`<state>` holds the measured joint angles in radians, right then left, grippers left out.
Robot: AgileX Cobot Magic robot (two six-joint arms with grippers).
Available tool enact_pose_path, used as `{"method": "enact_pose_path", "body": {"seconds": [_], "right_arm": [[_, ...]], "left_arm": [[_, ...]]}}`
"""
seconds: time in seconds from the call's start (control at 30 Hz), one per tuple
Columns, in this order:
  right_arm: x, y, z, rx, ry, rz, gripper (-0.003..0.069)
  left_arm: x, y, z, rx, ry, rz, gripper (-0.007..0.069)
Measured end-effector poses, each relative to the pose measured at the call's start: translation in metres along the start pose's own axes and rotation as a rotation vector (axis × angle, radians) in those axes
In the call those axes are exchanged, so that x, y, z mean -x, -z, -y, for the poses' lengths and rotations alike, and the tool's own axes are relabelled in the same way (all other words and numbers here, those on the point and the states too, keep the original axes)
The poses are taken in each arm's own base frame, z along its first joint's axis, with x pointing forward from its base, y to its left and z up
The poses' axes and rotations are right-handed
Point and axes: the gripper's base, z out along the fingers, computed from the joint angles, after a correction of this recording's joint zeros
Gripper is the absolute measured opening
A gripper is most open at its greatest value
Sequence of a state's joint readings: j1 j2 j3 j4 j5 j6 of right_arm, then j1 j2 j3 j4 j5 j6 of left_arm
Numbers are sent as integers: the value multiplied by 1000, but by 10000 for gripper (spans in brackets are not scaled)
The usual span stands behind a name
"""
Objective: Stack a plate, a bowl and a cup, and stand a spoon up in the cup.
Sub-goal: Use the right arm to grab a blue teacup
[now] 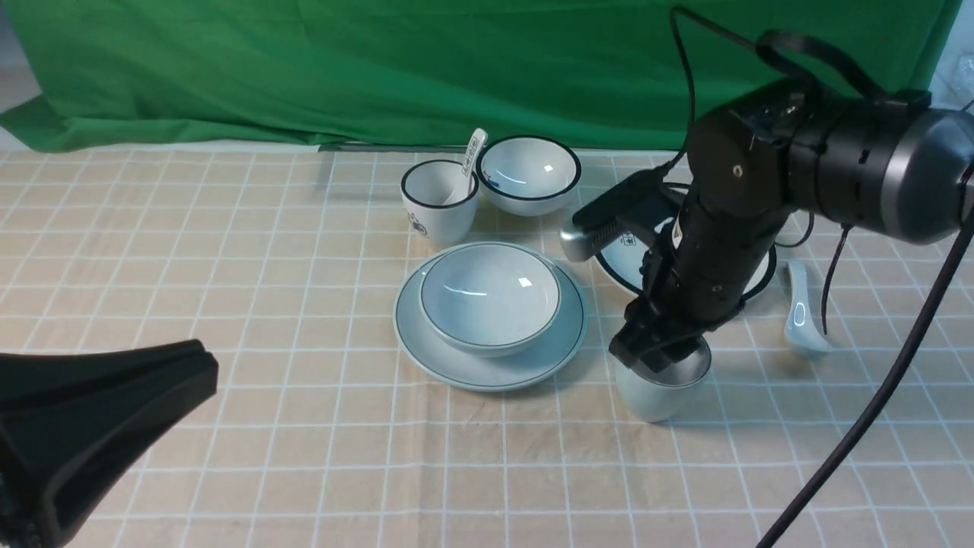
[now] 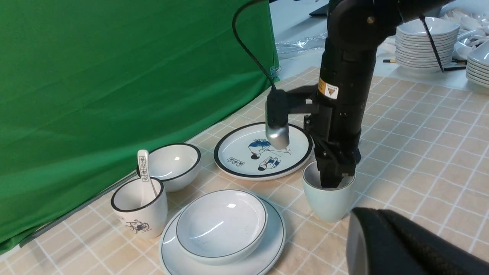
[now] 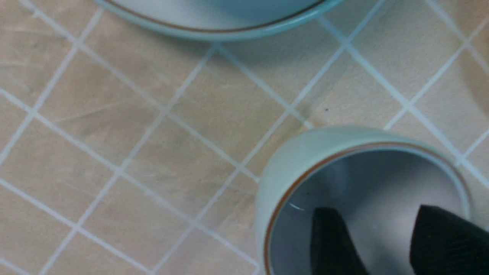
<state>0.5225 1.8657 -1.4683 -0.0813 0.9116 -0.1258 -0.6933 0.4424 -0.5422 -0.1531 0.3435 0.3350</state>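
Right gripper point(image 1: 660, 352) points straight down into the cup point(image 1: 658, 396). On my right wrist feed its two black fingers point(image 3: 332, 244) sit apart inside the rim with pale cup floor showing between them, so the jaws are open and hold nothing. I cannot tell whether the outer finger touches the wall. The cup stands upright on the desk point(image 1: 266, 266), right of the middle and toward the near edge, just beside the plate point(image 1: 487, 378) but apart from it.

Mid-desk, the bowl point(image 1: 491, 297) sits in the plate. The spoon point(image 1: 803, 320) lies flat nearer the right edge, well clear of the cup. Only the front feed shows it.

Left gripper point(image 1: 183, 377) is a dark shape low at the near left corner, closed and holding nothing I can see.

Along the far edge, by the green cloth point(image 1: 456, 68), a printed spoon point(image 1: 473, 156) stands in a printed cup point(image 1: 437, 205) next to a black-rimmed bowl point(image 1: 529, 175).

From the front, the right arm hides most of the printed plate point(image 2: 244, 152). The left wrist feed shows it whole, with its cartoon figures, lying behind the cup. That feed also shows stacked white dishes point(image 2: 424, 42) beyond the desk.
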Motion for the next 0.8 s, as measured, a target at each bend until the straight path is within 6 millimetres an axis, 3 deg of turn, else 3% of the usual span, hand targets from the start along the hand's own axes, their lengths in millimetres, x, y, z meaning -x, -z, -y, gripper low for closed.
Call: {"method": "enact_pose_path", "body": {"seconds": [0.13, 0.2, 0.3, 0.43, 0.5, 0.67, 0.7, 0.8], "right_arm": [[0, 30, -11, 38, -22, 62, 352], [-1, 33, -23, 65, -15, 64, 356], [-2, 21, -30, 81, -11, 38, 356], [2, -21, -31, 86, -17, -28, 356], [3, -30, -30, 87, -20, -40, 348], [3, -39, -28, 86, -26, -51, 199], [3, -37, -28, 87, -24, -54, 116], [3, -25, -28, 88, -18, -60, 90]], "left_arm": [[0, 0, 0, 0, 0, 0, 0], [0, 0, 0, 0, 2, 0, 0], [0, 0, 0, 0, 8, 0, 0], [0, 0, 0, -3, 18, 1, 0], [0, 0, 0, -5, 24, 1, 0], [-1, 0, 1, -10, 34, -6, 1], [-1, 0, 1, -10, 35, -7, 1], [-1, 0, 1, -12, 34, -12, 1]]}}
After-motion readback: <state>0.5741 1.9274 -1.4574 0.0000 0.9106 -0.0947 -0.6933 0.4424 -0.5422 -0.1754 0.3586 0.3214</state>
